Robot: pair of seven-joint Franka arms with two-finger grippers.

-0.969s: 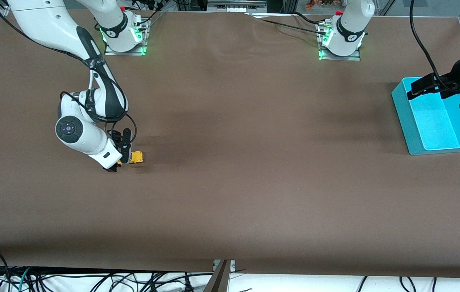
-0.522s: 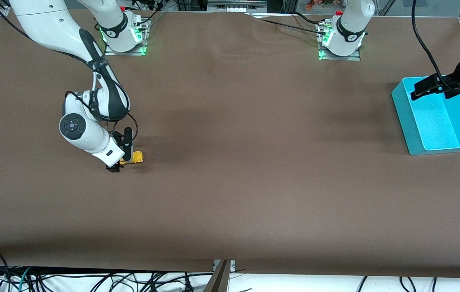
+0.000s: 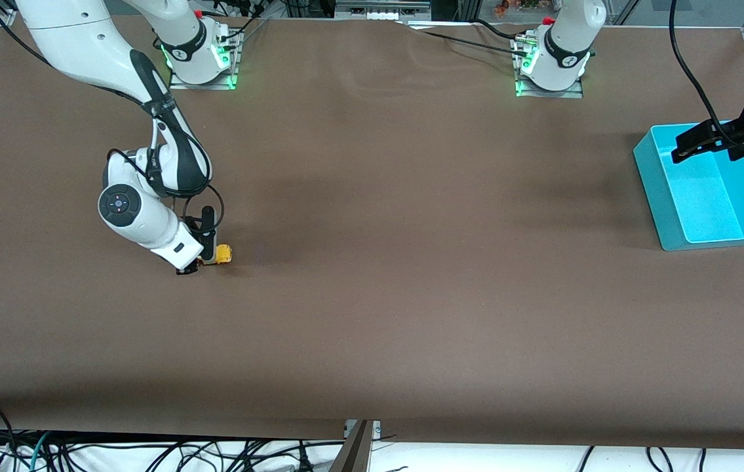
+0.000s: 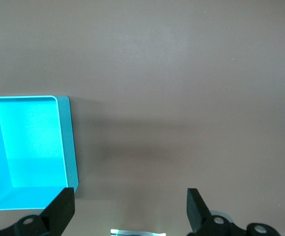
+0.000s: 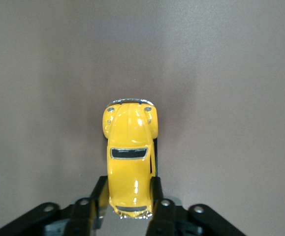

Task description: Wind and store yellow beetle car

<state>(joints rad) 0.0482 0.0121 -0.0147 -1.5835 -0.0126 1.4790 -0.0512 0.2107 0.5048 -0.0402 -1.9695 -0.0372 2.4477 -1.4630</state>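
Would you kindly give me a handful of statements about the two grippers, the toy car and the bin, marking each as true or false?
1. The right gripper is shut on the yellow beetle car. True.
2. The car already lies inside the turquoise bin. False: it sits on the brown table toward the right arm's end, while the bin stands toward the left arm's end.
3. The left gripper is open and holds nothing. True.
4. The left gripper hovers over the car. False: it is over the bin's edge.
5. The fingers clamp the car across its sides. True.
6. The bin holds several toys. False: what shows of its inside is bare.
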